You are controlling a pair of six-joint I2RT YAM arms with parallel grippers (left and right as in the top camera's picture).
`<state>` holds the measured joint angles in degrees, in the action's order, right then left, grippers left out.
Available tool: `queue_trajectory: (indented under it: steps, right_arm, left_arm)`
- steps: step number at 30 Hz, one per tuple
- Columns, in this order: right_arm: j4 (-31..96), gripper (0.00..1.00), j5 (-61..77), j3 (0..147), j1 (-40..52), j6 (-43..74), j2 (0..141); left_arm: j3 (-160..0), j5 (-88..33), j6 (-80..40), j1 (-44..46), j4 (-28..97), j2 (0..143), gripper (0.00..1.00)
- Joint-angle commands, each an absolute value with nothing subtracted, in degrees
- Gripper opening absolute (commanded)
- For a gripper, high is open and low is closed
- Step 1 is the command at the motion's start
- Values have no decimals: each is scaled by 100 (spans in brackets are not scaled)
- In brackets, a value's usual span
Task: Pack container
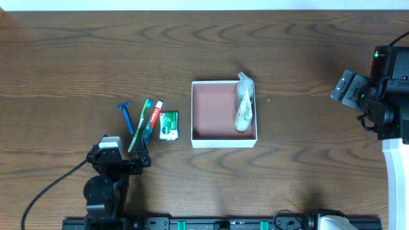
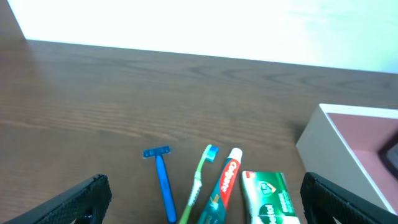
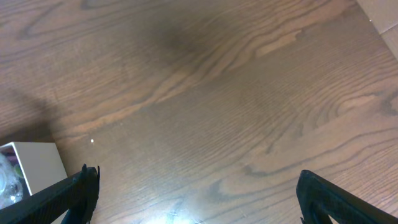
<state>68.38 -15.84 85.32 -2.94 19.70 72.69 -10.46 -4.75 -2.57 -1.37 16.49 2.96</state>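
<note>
Left gripper (image 2: 205, 183): spread wide, grips nothing, hovers over the wooden table (image 2: 124, 93). Left fingers (image 2: 81, 199) dark, one at each lower corner of the wrist view.

Between those fingers, just ahead of the tips, side by side:
- blue razor (image 2: 163, 183), nearest the left finger, head pointing away
- green toothbrush (image 2: 200, 180), about midway
- red-and-white toothpaste tube (image 2: 227, 183), just beside the brush, with a narrow gap between them
- green box (image 2: 267, 196), closest to the right finger

Container (image 2: 323, 140): ahead and to the right of the left fingers, beyond the right fingertip, white wall outside and pinkish inside. Stands apart from the green box. From overhead, sits mid-table, between the two grippers, well apart from the right one.

Clear plastic bag (image 1: 244, 102): lies inside the container, along the wall facing the right gripper.

Right gripper (image 3: 196, 180): also parted wide and empty, bare wood between the right fingers (image 3: 336, 199). Container corner just outside one fingertip, at the lower left edge of the wrist view.
</note>
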Motion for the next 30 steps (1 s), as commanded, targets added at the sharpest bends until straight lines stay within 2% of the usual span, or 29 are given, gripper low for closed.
queue_trajectory:
  steps: [1,7,15,28,30]
  right_arm:
    - [6847,99,-1584,8501,-336,1925,7277]
    - [6851,99,-1584,8501,-336,1925,7275]
    - [6860,99,-1584,8501,-336,1925,7275]
    - [6860,99,-1584,8501,-336,1925,7277]
    - [6858,99,-1584,8501,-336,1925,7275]
  left_arm:
    - [-1761,-349,-784,-161,1872,1002,98]
    - [-3752,290,-753,-174,2832,3791,98]
    - [-6178,-86,-760,-545,3472,7472,98]
    - [-6436,23,-779,-917,3579,9815,99]
    - [-6436,12,-777,-937,3531,10025,95]
